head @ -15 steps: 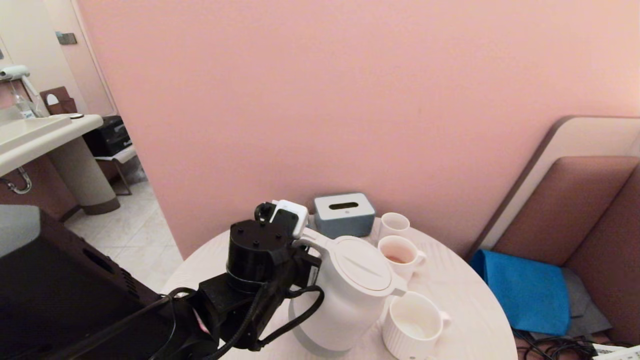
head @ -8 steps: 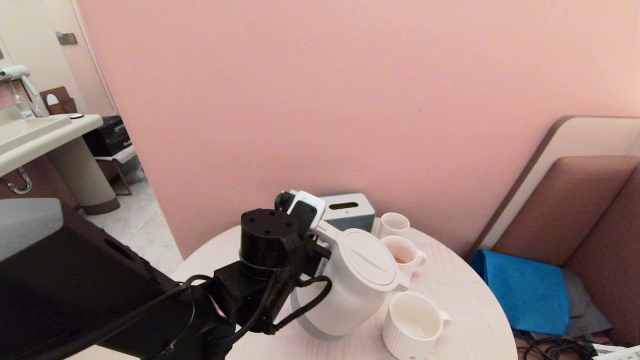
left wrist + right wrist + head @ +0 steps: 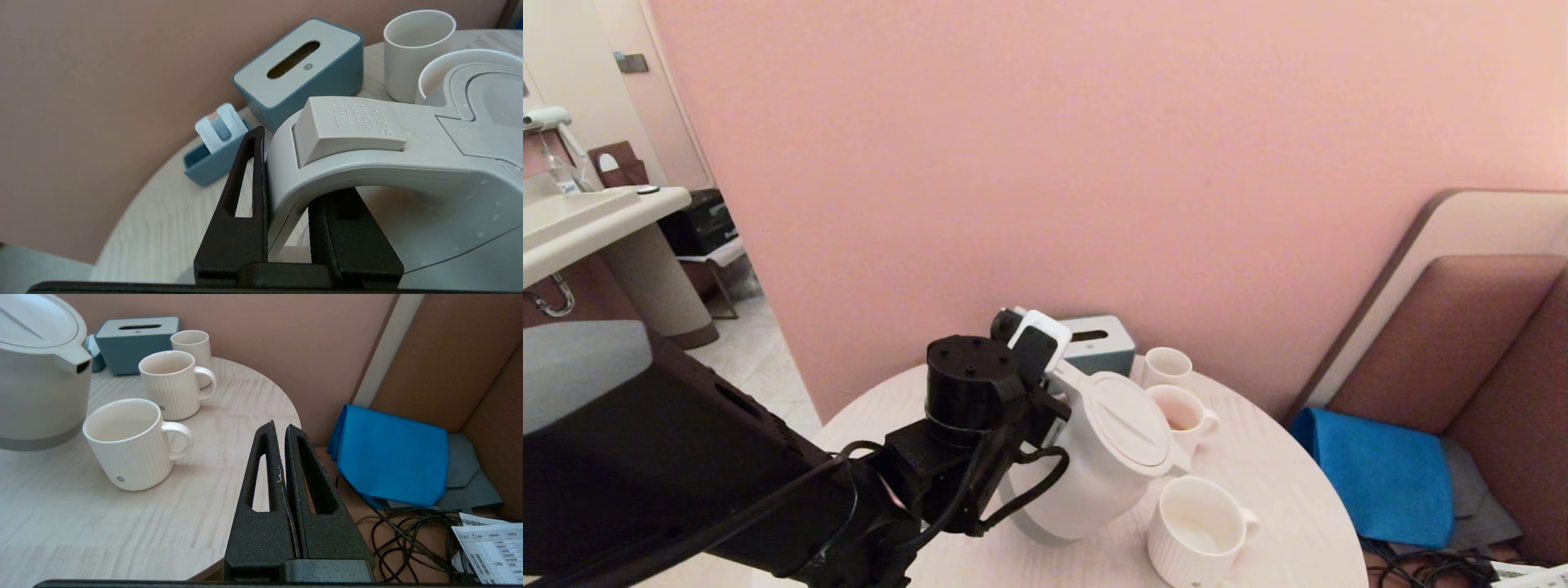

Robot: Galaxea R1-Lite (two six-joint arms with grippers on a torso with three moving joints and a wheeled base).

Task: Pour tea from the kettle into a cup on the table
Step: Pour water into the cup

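Observation:
My left gripper (image 3: 286, 179) is shut on the loop handle of the large white kettle (image 3: 1094, 465), one finger outside the loop and one inside it. The kettle (image 3: 367, 163) is tilted, its spout above the rim of the near white mug (image 3: 1196, 527), which looks empty (image 3: 126, 445). No liquid shows at the spout. The far mug (image 3: 1176, 415) holds a little reddish tea (image 3: 1174, 424). Both stand on the round pale table (image 3: 1282, 482). My right gripper (image 3: 279, 425) is shut and empty, parked off the table's right edge.
A small handleless white cup (image 3: 1165, 365) and a blue-grey tissue box (image 3: 1098, 343) stand at the back by the pink wall. A small blue holder (image 3: 212, 155) with sachets sits beside the box. A blue cloth (image 3: 1372, 478) and cables (image 3: 408, 539) lie right of the table.
My left arm has moved forward and to the right, lifting the kettle's base off the table and tipping it further toward the near mug.

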